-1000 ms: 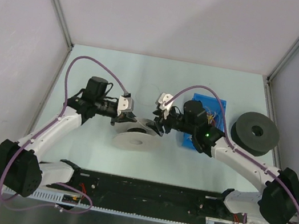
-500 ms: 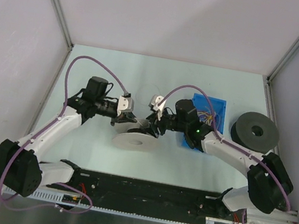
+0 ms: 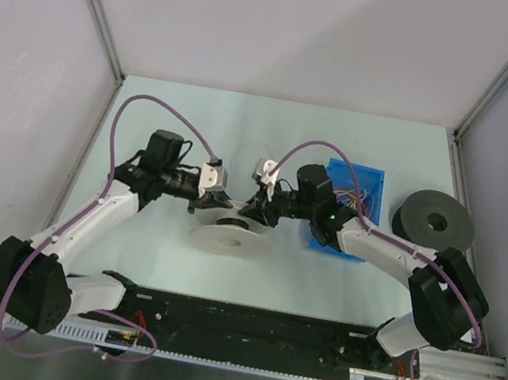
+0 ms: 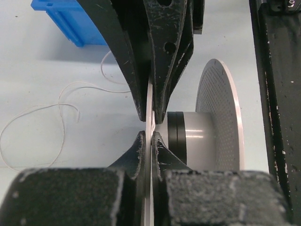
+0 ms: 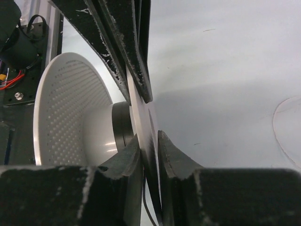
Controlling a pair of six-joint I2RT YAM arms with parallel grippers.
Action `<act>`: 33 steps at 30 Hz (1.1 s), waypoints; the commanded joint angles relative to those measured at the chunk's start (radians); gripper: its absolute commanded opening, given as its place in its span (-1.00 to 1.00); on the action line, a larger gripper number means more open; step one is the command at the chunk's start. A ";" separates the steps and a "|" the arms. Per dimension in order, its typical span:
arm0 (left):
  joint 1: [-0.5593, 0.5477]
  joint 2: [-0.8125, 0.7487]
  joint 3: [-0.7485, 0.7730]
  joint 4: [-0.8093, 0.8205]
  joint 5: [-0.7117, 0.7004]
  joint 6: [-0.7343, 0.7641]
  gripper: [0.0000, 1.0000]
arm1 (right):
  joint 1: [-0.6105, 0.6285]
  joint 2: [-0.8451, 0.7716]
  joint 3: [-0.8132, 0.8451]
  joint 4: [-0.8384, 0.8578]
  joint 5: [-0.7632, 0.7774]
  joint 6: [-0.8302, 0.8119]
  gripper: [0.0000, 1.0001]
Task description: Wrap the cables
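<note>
A white spool (image 3: 231, 238) lies between the two arms. My left gripper (image 3: 215, 205) is shut on the thin edge of its upper flange (image 4: 149, 101); the hub (image 4: 190, 141) and the perforated other flange (image 4: 218, 122) show beyond. My right gripper (image 3: 253, 212) grips the same flange (image 5: 140, 110) from the opposite side, with its fingers on either face. The hub (image 5: 99, 136) and the perforated flange (image 5: 61, 108) lie to its left. The cables (image 3: 362, 201), thin yellow and orange wires, lie in a blue bin (image 3: 374, 181) behind the right arm, untouched.
A black spool (image 3: 436, 222) lies at the right edge of the table. A thin pale thread (image 4: 61, 103) curls on the table beside the white spool. The blue bin's corner shows in the left wrist view (image 4: 66, 19). A black rail (image 3: 249, 327) runs along the near edge.
My right arm has come down a little to the white spool and closed on its flange. The left arm and the spool have stayed put.
</note>
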 commanded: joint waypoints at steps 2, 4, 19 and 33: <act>-0.004 0.009 0.028 0.004 -0.019 0.049 -1.00 | -0.005 0.016 0.051 0.058 -0.054 0.022 -0.73; -0.005 0.008 0.028 0.004 -0.022 0.048 -1.00 | -0.007 0.017 0.052 0.062 -0.059 0.021 -0.90; -0.035 0.038 0.054 0.004 -0.008 0.033 -0.28 | -0.009 0.019 0.053 0.054 -0.058 -0.005 -1.00; -0.056 0.068 0.063 0.003 -0.048 0.021 -0.97 | -0.006 0.019 0.055 0.049 -0.035 -0.033 -1.00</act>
